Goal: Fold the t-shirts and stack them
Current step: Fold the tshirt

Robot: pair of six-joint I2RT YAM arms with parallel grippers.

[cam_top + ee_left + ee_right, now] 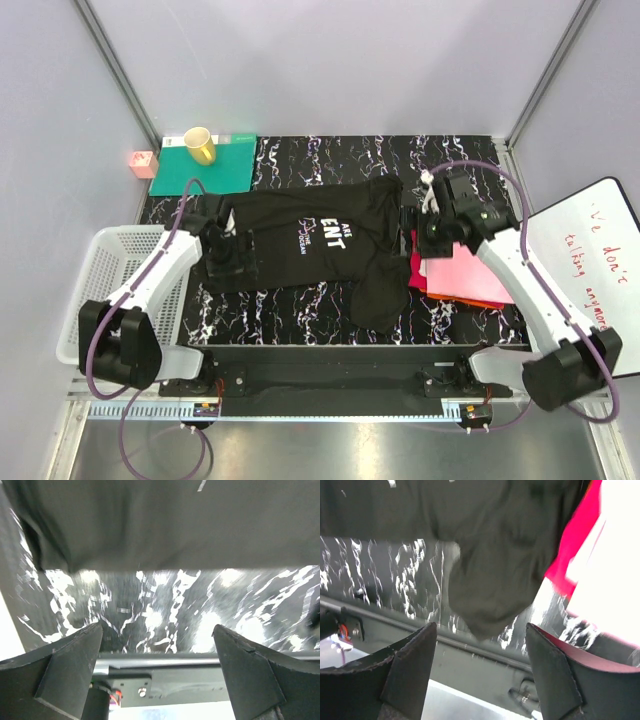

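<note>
A black t-shirt [320,240] with white lettering lies spread and partly rumpled on the marbled black table [300,300]; one part hangs toward the front at the right [380,290]. A stack of folded pink, red and orange shirts [462,275] lies to its right. My left gripper [228,262] is open over the shirt's left edge; its wrist view shows the black cloth [160,520] above the empty fingers [70,665]. My right gripper [432,235] is open between the black shirt and the stack; its wrist view shows black cloth [490,580] and red cloth [575,545].
A white basket [95,290] stands at the left. A green mat [210,162] with a yellow cup [199,146] lies at the back left, a pink block [143,163] beside it. A whiteboard [590,250] lies at the right.
</note>
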